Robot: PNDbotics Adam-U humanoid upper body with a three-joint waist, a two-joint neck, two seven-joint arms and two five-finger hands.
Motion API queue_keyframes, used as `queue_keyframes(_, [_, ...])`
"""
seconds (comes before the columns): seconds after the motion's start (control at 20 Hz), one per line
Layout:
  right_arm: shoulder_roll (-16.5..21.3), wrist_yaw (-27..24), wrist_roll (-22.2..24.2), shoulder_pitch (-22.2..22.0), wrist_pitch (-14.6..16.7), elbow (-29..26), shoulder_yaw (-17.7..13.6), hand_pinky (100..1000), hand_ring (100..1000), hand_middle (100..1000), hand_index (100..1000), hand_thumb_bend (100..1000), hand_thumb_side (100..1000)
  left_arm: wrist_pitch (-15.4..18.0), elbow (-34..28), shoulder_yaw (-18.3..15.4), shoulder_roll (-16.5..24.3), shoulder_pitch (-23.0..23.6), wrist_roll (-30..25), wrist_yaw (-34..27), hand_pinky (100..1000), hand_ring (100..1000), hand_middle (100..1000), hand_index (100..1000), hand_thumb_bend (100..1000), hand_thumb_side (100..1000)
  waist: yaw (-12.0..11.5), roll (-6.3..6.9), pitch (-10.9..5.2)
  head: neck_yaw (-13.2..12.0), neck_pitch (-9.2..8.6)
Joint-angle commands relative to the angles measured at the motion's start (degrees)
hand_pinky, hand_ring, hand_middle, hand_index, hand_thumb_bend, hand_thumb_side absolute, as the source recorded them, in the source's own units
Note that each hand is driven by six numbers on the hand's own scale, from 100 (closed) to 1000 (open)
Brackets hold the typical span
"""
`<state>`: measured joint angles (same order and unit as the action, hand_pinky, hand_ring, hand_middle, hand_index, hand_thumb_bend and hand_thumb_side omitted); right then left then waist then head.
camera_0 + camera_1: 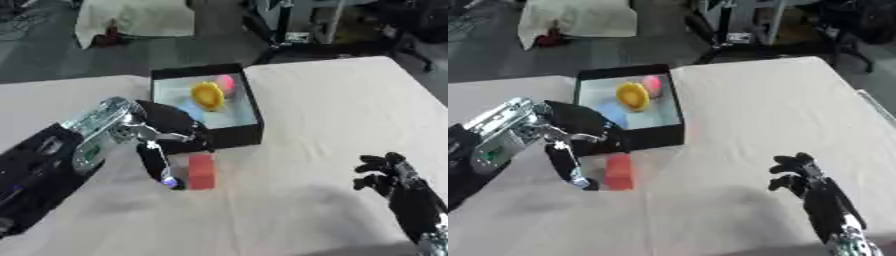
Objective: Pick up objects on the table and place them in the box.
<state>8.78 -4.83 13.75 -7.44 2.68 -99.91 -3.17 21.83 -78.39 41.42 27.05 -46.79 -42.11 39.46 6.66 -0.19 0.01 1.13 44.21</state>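
Red block point(201, 171) upright on the desk point(332, 115), just in front of the black box point(251, 107); yellow, pink and blue things inside the box. Left hand point(166, 132) beside the block, fingers extended down, just off its left side. Right hand point(385, 175) idle near the lower right corner, fingers relaxed.

Soft, even light falls on the pale table point(332, 110); both views are blurry, with faint shadows.

A table point(350, 115) covered in pale cloth is carrying a black box point(206, 102) near its far edge, and a red block point(201, 171) is lying on the cloth just in front of it.
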Motion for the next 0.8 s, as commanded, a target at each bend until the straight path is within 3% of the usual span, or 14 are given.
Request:
queue_keyframes(0.05, [0.8,-0.2,0.1,0.6,0.1,-0.6,-0.2,748,516,603,761,100,1000,5.9,0.3,-0.4,-0.1,-0.6,-5.4,0.7,771,774,836,911,438,419,0.1,0.27,-0.38,0.1,-0.1])
queue_keyframes(0.8, [0.8,-0.3,0.2,0.7,0.1,-0.6,-0.1,748,516,603,761,100,1000,5.6,1.7,-1.7,-1.5,1.3,-0.9,6.9,779,769,816,894,408,398,0.0,0.13,-0.38,0.4,-0.1])
